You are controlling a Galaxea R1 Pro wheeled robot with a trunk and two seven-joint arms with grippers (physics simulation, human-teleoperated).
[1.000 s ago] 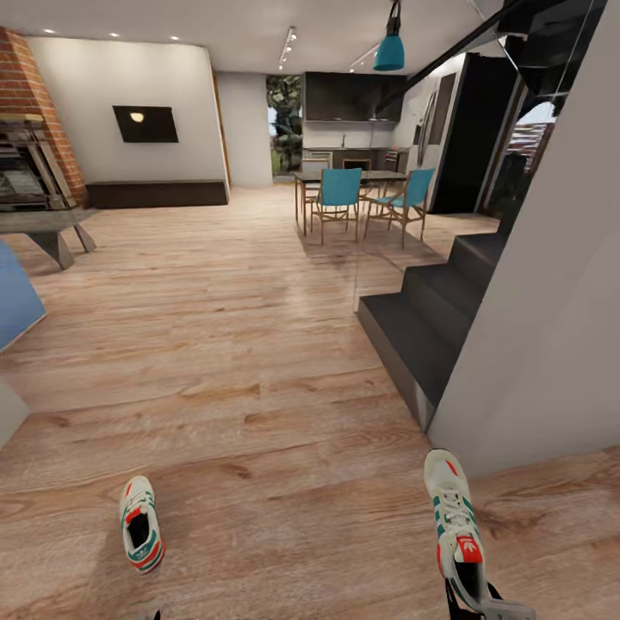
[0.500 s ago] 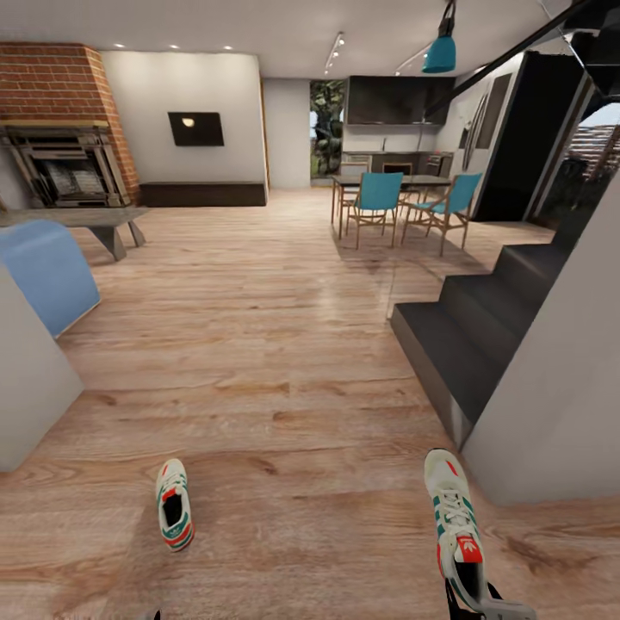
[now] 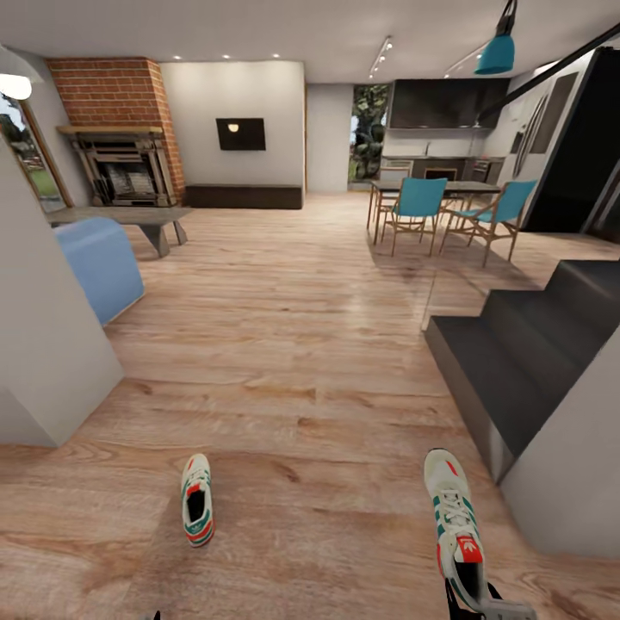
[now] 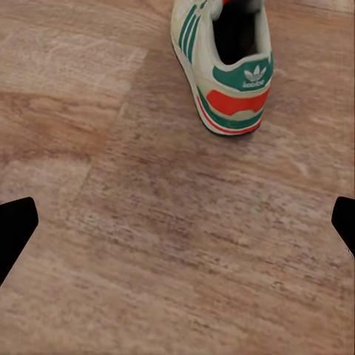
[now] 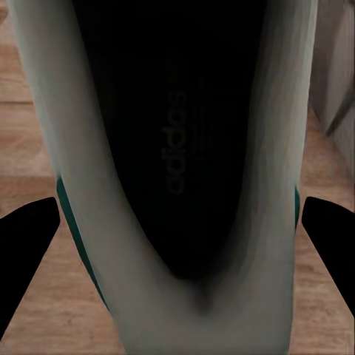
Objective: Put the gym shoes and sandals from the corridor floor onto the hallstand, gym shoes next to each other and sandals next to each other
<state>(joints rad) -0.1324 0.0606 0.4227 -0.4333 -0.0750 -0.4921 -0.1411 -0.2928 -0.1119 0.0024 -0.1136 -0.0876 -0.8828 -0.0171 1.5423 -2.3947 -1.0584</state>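
Note:
One white gym shoe [image 3: 197,511] with green stripes and a red-orange heel lies on the corridor floor [image 3: 310,405], toe pointing away from me. In the left wrist view that gym shoe [image 4: 222,63] lies heel-first ahead of my open left gripper [image 4: 177,225], apart from its black fingertips [image 4: 15,229]. The other gym shoe [image 3: 455,538] hangs above the floor at the lower right, with my right gripper [image 3: 469,603] shut on its heel end. Close up, its dark inside [image 5: 174,133] sits between the right gripper's fingers [image 5: 26,251]. The sandals and the hallstand are out of view.
Dark stairs [image 3: 525,344] and a grey wall [image 3: 577,465] stand at the right. Another grey wall [image 3: 43,344] closes the left. Farther off are a blue armchair [image 3: 99,263], a brick fireplace [image 3: 120,164] and a dining table with teal chairs [image 3: 418,202].
The whole view has swung left, so the stairs, wall and floor shoe sit farther right in the picture. The shoe in my right gripper keeps its place in the picture.

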